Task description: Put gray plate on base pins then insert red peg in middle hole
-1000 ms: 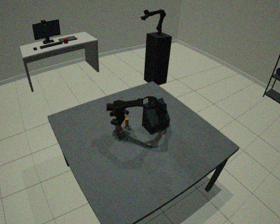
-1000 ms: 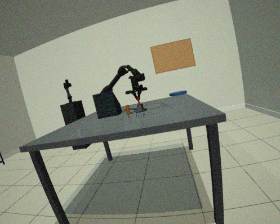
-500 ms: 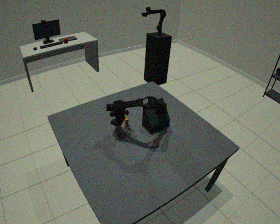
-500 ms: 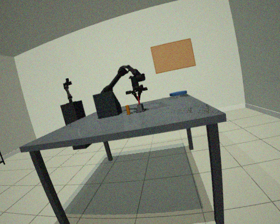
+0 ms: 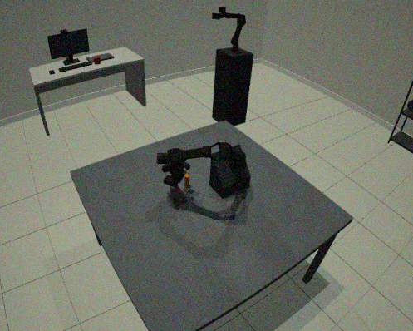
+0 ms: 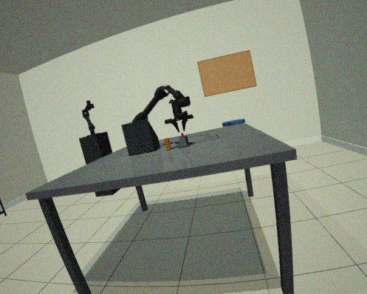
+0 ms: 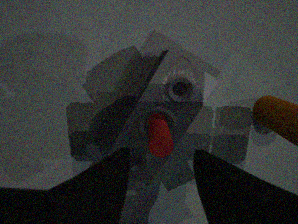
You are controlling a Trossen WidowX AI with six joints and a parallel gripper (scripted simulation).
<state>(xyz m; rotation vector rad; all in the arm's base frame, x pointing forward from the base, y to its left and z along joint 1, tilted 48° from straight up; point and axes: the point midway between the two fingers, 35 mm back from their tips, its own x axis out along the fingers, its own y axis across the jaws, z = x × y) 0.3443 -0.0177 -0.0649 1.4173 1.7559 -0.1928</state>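
Dim, grainy room: tiled floor (image 5: 36,233), desk (image 5: 86,68).
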